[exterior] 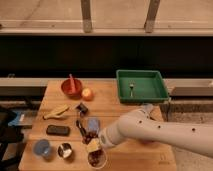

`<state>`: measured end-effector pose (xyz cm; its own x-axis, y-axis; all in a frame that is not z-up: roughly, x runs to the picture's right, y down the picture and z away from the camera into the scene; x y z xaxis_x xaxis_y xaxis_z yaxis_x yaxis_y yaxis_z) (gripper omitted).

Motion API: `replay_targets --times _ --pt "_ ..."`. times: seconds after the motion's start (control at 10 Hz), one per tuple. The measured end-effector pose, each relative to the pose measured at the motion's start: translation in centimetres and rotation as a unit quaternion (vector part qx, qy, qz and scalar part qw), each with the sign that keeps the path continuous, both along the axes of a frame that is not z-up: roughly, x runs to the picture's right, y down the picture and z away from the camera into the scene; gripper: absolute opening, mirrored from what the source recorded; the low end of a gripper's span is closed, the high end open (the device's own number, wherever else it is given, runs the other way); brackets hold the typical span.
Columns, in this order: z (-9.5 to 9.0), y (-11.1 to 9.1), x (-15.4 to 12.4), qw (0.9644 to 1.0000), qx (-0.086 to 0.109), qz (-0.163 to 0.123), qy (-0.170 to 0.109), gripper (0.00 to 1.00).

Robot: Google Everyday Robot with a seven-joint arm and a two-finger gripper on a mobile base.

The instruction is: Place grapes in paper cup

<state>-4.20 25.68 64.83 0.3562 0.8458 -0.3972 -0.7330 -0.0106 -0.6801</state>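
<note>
I can read no text, label, brand or number anywhere; the gripper (94,146) above the paper cup (97,159) bears none.

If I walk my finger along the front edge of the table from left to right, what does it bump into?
Blue cup → shiny metal cup → paper cup, with dark grapes inside and the gripper right above it.

arm: white, reaches in from right, angled down-left
gripper (94,146): low at front edge, pointing down
</note>
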Motion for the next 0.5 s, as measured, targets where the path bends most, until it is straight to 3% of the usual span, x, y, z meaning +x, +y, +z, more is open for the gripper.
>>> replay_targets --times 0.2,0.5 --pt "-0.08 0.21 -0.09 1.0 0.002 0.002 -0.002 0.41" --pt "-0.52 0.54 0.14 0.9998 0.017 0.011 -0.006 0.13"
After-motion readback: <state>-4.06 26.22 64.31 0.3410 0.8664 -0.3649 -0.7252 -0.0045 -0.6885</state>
